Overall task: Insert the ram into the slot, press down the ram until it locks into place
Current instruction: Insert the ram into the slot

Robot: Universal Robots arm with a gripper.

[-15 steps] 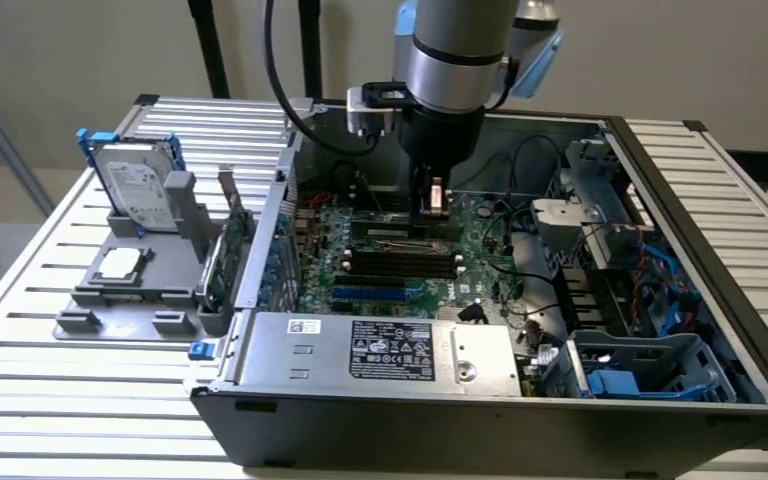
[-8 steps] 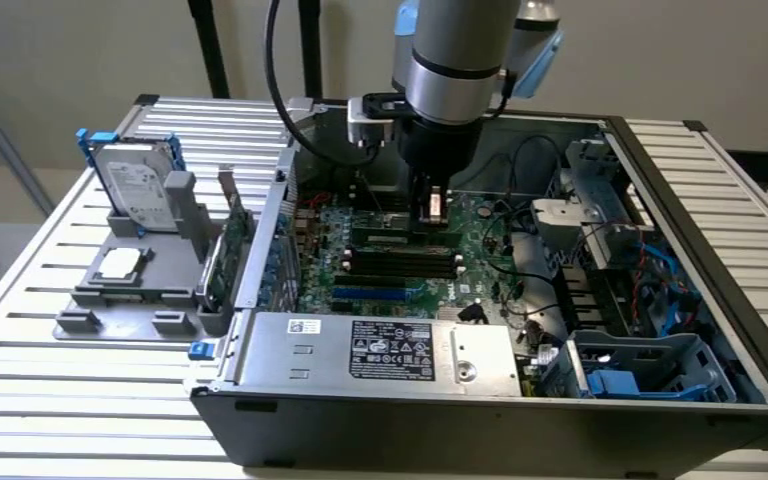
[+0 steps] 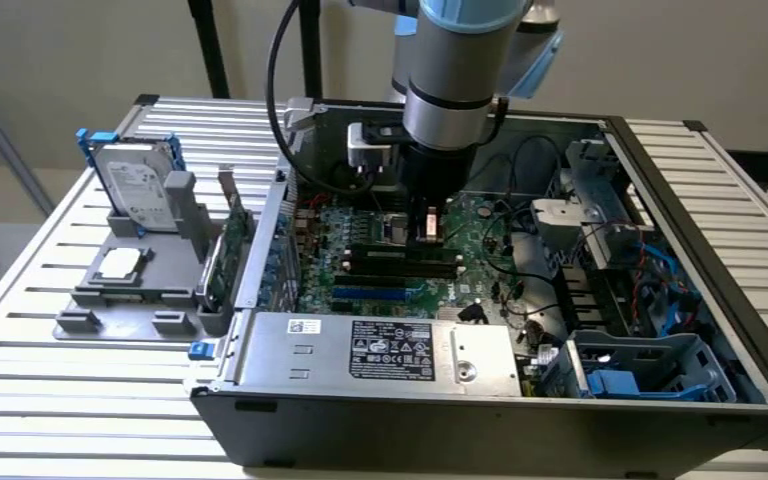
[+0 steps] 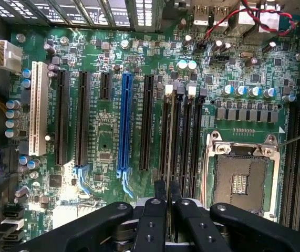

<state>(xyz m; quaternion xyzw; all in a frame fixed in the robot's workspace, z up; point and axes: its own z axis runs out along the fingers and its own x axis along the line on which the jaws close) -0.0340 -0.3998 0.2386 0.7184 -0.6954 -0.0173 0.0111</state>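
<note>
Ram edge-on in pincer grip, above black slots

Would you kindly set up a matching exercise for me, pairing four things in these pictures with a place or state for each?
Things:
1. the ram
2. hard drive
3. power supply
4. processor socket

Descriptions:
A. inside the case, bearing a black label
B. propped on the grey stand outside the case
C. edge-on between the jaws of the gripper
D. bare, framed in metal

Pairs: 1-C, 2-B, 3-A, 4-D.
</note>
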